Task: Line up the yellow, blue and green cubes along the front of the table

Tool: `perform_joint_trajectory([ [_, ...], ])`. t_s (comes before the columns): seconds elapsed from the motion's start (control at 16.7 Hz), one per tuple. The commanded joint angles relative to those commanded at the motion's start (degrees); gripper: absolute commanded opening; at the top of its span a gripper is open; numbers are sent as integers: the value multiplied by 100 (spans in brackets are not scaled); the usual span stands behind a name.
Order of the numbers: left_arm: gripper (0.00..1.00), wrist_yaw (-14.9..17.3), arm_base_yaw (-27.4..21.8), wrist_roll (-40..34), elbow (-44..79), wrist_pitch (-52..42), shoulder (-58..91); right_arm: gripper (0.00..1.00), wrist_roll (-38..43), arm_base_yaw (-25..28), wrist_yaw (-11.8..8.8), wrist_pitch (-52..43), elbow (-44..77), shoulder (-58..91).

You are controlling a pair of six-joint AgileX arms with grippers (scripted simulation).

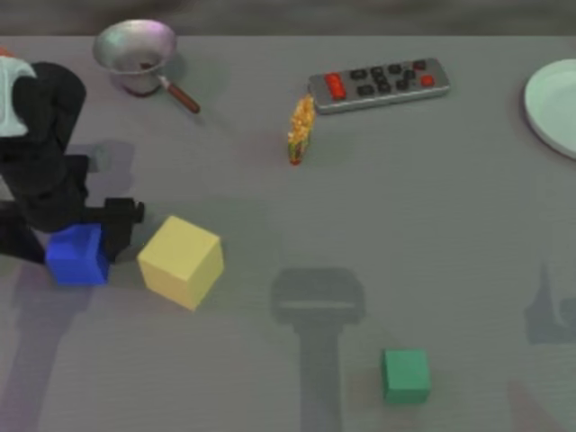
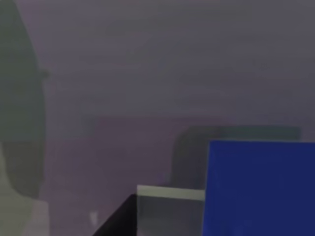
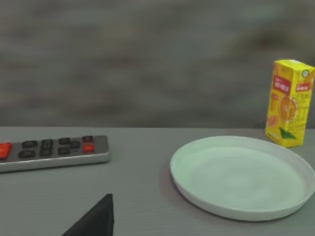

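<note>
- Where the matte grey worktop (image 1: 360, 225) runs near and left, the left end effector (image 1: 79, 236) sits low over the blue cube (image 1: 77, 256), its black fingers down either side of the cube; whether they press on it I cannot tell.
- Blue cube: plain, saturated, sharp-edged, resting flat, its sides nearly square to the worktop's edges. In the left wrist view it (image 2: 258, 189) fills the frame's corner beside a pale finger pad (image 2: 170, 209).
- Yellow cube (image 1: 181, 261): largest, pale and matte, just right of the blue one, a thin gap between them. It is turned, one corner pointing near.
- Green cube (image 1: 405, 375): smallest, teal, well apart to the right by the near edge, sides nearly square to the worktop.
- Cubes have no long axis; the three do not lie in one line.
- Far side: a shiny metal bowl (image 1: 135, 54) with a wooden-handled utensil (image 1: 178, 94), a small orange-yellow packet (image 1: 301, 129), a flat grey remote (image 1: 379, 85) with black and red buttons lying left to right, and a smooth white round plate (image 1: 553, 103) at the right edge.
- Right wrist view: a yellow juice carton (image 3: 289, 103) stands upright behind the plate.
- Right end effector: only a dark tip (image 3: 93, 221) shows; its opening cannot be told.
</note>
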Motion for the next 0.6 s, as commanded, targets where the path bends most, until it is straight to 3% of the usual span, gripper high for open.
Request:
perform_joint_trajectory([
  [0.36, 2, 0, 0, 0, 0, 0, 0, 100, 0, 0, 0, 0, 0, 0],
  [0.6, 0, 0, 0, 0, 0, 0, 0, 100, 0, 0, 0, 0, 0, 0],
])
